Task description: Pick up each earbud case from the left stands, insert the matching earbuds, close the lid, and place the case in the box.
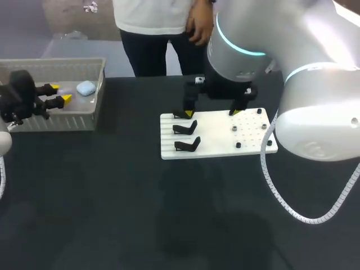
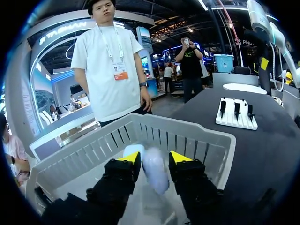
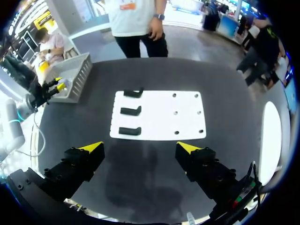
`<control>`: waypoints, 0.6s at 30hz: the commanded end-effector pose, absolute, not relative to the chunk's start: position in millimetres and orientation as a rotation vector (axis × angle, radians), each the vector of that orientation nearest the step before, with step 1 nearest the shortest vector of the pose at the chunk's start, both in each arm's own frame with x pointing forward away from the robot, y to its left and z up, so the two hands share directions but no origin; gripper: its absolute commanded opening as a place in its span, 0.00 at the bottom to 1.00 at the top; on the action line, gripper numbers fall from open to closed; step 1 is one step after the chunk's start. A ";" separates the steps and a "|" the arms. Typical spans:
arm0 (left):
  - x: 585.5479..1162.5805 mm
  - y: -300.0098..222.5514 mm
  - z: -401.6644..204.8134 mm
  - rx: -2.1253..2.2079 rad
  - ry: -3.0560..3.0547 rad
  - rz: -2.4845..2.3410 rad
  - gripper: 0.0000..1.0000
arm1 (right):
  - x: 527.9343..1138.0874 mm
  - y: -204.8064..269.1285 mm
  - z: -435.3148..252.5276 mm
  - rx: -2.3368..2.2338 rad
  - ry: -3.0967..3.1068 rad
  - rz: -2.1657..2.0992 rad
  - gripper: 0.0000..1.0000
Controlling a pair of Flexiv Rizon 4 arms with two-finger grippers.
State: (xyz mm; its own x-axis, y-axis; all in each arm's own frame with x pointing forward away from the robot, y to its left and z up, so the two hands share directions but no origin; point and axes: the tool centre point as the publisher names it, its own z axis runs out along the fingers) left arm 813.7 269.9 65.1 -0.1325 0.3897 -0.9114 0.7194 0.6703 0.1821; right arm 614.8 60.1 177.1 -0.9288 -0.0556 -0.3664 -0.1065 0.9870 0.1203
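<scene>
My left gripper (image 1: 59, 93) hangs over the grey basket (image 1: 56, 121) at the far left. In the left wrist view a pale blue earbud case (image 2: 155, 172) shows smeared between the yellow tips, with thin gaps on both sides, and the jaws stand open. A second pale case (image 1: 85, 88) lies in the basket ahead of it (image 2: 133, 150). The three black stands (image 1: 185, 129) on the white board (image 1: 219, 140) are bare. My right gripper (image 1: 212, 112) is open wide above the board's far edge and holds nothing (image 3: 140, 147).
Small black pegs (image 1: 239, 145) dot the right half of the board. My right arm's bulky body (image 1: 315, 112) overhangs the table's right side, with a white cable (image 1: 292, 208) looping down from it.
</scene>
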 end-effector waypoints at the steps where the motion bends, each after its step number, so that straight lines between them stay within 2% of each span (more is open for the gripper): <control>1: 810.6 266.0 69.9 0.865 1.739 -0.314 1.00 | 616.8 61.3 178.2 -0.122 2.756 0.193 1.00; 7: 799.0 261.4 86.7 0.860 1.700 -0.306 1.00 | 616.7 56.6 188.4 -0.173 2.672 0.256 1.00; 18: 741.5 212.4 115.3 0.910 1.731 -0.407 1.00 | 604.8 36.6 202.0 -0.397 2.462 0.402 1.00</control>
State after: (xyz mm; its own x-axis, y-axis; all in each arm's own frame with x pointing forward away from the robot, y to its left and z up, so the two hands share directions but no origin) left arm 765.5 223.5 103.6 -0.0977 0.3597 -0.9279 0.7704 0.6176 0.1583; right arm 614.4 54.2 203.8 -0.8209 -0.2065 -0.5325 -0.3341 0.9298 0.1544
